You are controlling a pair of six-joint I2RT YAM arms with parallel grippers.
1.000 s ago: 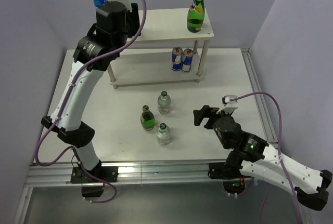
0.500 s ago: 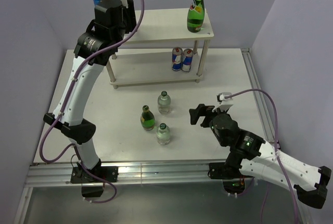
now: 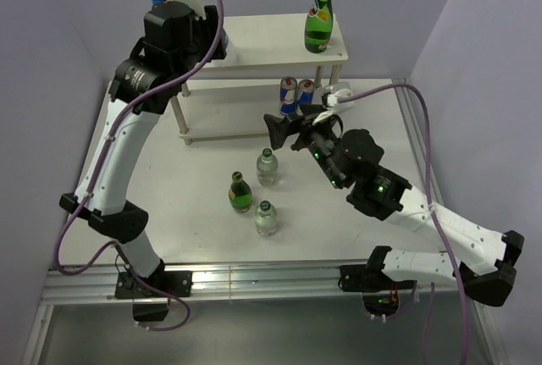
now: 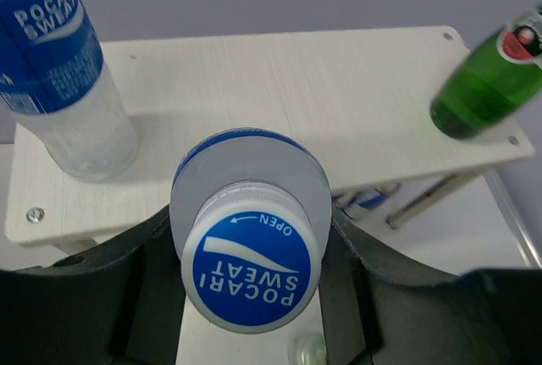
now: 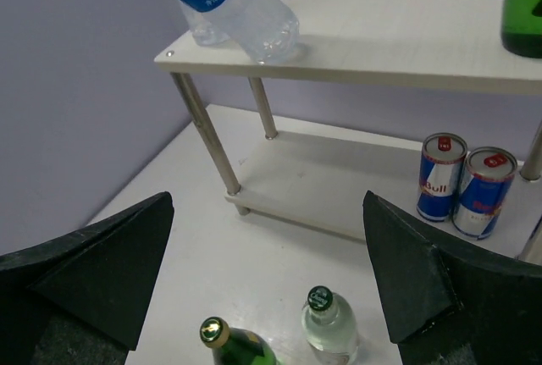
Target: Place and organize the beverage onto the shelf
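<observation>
My left gripper [image 4: 250, 251] is shut on a Pocari Sweat bottle [image 4: 251, 268], blue cap toward the camera, above the left end of the shelf's [image 4: 279, 85] top board. In the right wrist view that bottle [image 5: 241, 5] hangs tilted, its base at the board. A second Pocari bottle [image 4: 59, 69] stands at the shelf's left corner. In the top view my left gripper [image 3: 182, 18] hides the held bottle. My right gripper [image 3: 282, 130] is open and empty in front of the lower board, above three small bottles on the table: clear [image 5: 330, 324], green [image 5: 229, 344], and clear [image 3: 266, 218].
A tall green bottle [image 3: 318, 18] stands on the top board's right end. Two Red Bull cans [image 3: 296, 96] sit on the lower board at the right. The shelf's metal legs [image 5: 203, 132] rise close to my right gripper. Purple walls close in the back and sides.
My right arm has swung up and to the left, from the table's right side to just in front of the shelf. My left arm has turned slightly in place with its bottle.
</observation>
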